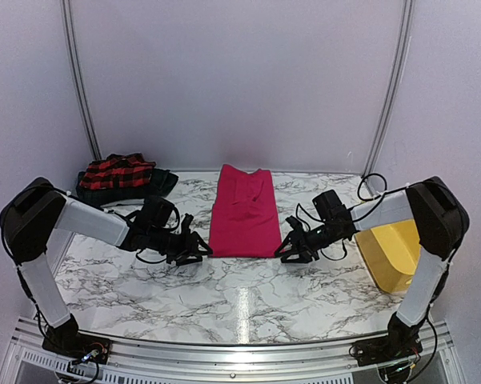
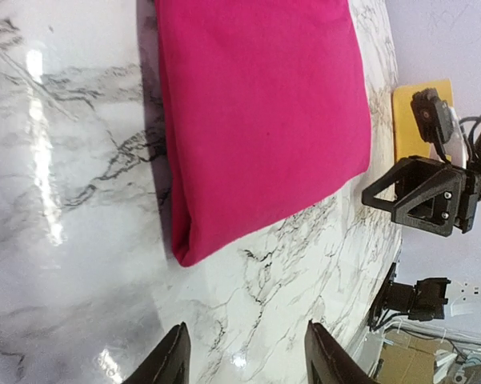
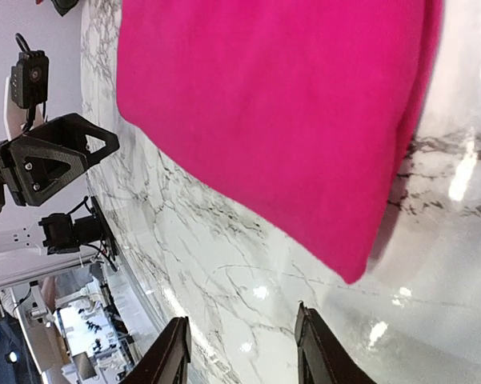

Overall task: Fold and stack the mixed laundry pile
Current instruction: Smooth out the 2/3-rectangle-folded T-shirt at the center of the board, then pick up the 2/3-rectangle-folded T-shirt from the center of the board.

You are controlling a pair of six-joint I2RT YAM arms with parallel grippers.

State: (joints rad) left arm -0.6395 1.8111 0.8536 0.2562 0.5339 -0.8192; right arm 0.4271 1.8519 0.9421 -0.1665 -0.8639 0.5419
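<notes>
A plain magenta-pink garment (image 1: 242, 212) lies folded flat in a long rectangle at the table's middle; it also shows in the left wrist view (image 2: 260, 112) and the right wrist view (image 3: 280, 112). The red-and-black checked garment (image 1: 116, 171) lies bunched on a dark green-black plaid one (image 1: 156, 186) at the back left. My left gripper (image 1: 194, 250) is open and empty just left of the pink garment's near left corner. My right gripper (image 1: 288, 248) is open and empty just right of its near right corner. Both sets of fingers hover over bare marble (image 2: 248, 356) (image 3: 244, 352).
A yellow plastic tub (image 1: 392, 252) stands at the right edge, behind my right arm. The marble table (image 1: 240, 304) runs to a metal rail at the near edge. White walls close in the back and sides.
</notes>
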